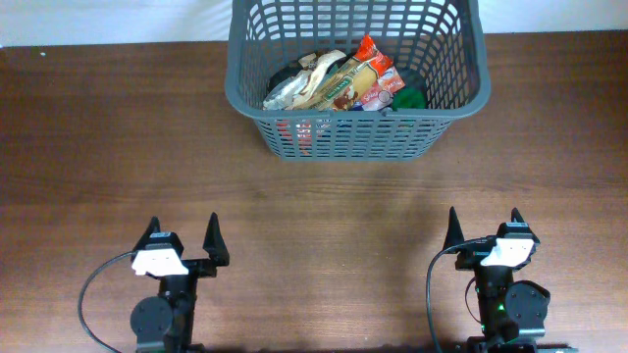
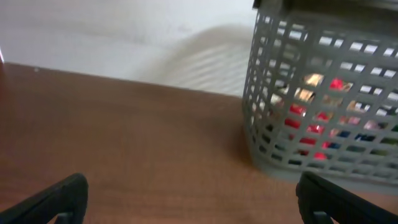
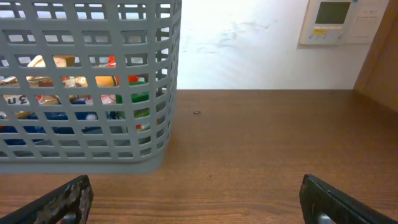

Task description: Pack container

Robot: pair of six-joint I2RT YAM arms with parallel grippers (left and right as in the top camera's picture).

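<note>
The grey lattice container (image 1: 250,106) stands at the far middle of the table, with several snack packets (image 1: 339,82) piled inside. Its near wall shows in the left wrist view at the right (image 2: 273,165) and in the right wrist view at the left (image 3: 93,163). My left gripper (image 1: 183,235) rests open near the front left, nothing between its fingers (image 2: 62,199). My right gripper (image 1: 484,224) rests open near the front right, also holding nothing, with bare wood between its fingers (image 3: 336,202). Both grippers are well short of the container.
A brown wooden table (image 1: 98,147) stretches between the grippers and the container. A white wall runs behind the table, with a wall panel (image 3: 339,20) at the far right. A wooden edge (image 3: 379,62) stands at the right.
</note>
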